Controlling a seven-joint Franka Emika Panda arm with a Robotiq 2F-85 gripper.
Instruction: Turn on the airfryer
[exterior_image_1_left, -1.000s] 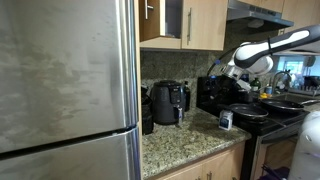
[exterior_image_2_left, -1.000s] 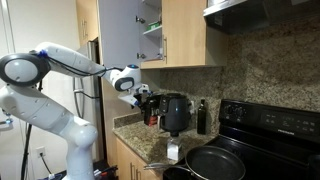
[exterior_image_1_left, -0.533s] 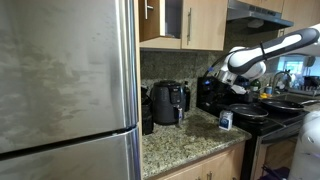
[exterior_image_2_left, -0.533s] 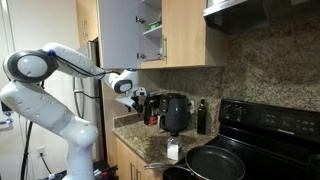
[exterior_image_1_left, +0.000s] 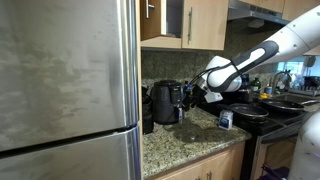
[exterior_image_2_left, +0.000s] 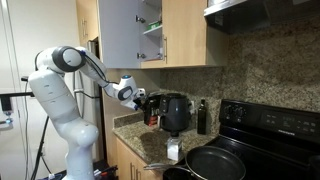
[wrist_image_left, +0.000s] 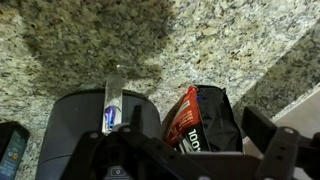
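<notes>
Arm has swung in close to the airfryer, dark, rounded, glossy-topped; jaws spread wide, empty.

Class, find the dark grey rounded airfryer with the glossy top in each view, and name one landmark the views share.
In an exterior view: airfryer mid-frame, right of the steel fridge.
In an exterior view: mid-frame, below the wooden cabinet.
Wrist view: bottom left, cut by the lower edge.
Shared landmark: speckled granite.
</notes>
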